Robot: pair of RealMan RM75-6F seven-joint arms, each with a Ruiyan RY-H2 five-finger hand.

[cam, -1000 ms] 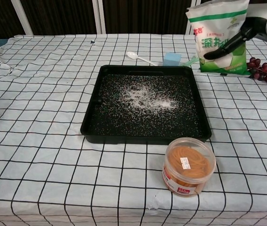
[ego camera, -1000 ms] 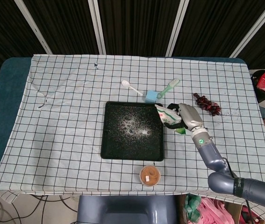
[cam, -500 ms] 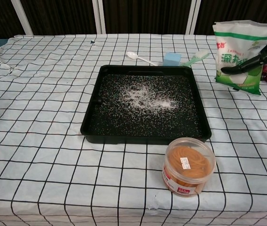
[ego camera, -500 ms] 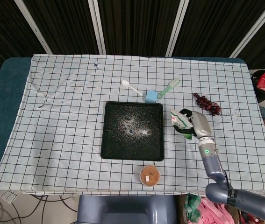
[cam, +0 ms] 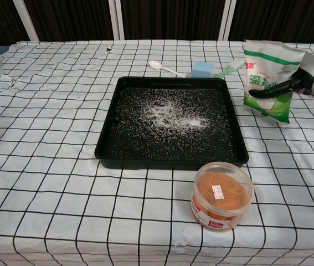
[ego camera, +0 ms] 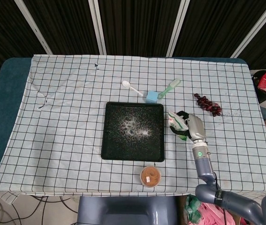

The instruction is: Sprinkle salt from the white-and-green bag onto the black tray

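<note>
The black tray point(ego camera: 111, 140) point(cam: 108, 148) lies mid-table with white salt scattered over its floor, thickest near its far middle. To its right my right hand point(ego camera: 193, 127) point(cam: 306, 77) grips the white-and-green salt bag point(ego camera: 176, 123) point(cam: 264, 77), which stands upright, low over the tablecloth just off the tray's far right corner. My fingers point(cam: 267, 92) wrap across the bag's front. Only the head view shows my left hand, its fingertips at the far left edge.
A round tub of orange contents point(ego camera: 150, 176) point(cam: 222, 195) stands at the tray's near right corner. Behind the tray lie a white spoon point(ego camera: 132, 87) point(cam: 165, 67), a blue block point(ego camera: 151, 96) point(cam: 202, 69) and a green brush point(ego camera: 169, 88). Dark grapes point(ego camera: 208, 104) lie at the right.
My right hand has carried the salt bag down and away from the tray, first swinging right, then coming back a little left. The bag now stands lower beside the tray.
</note>
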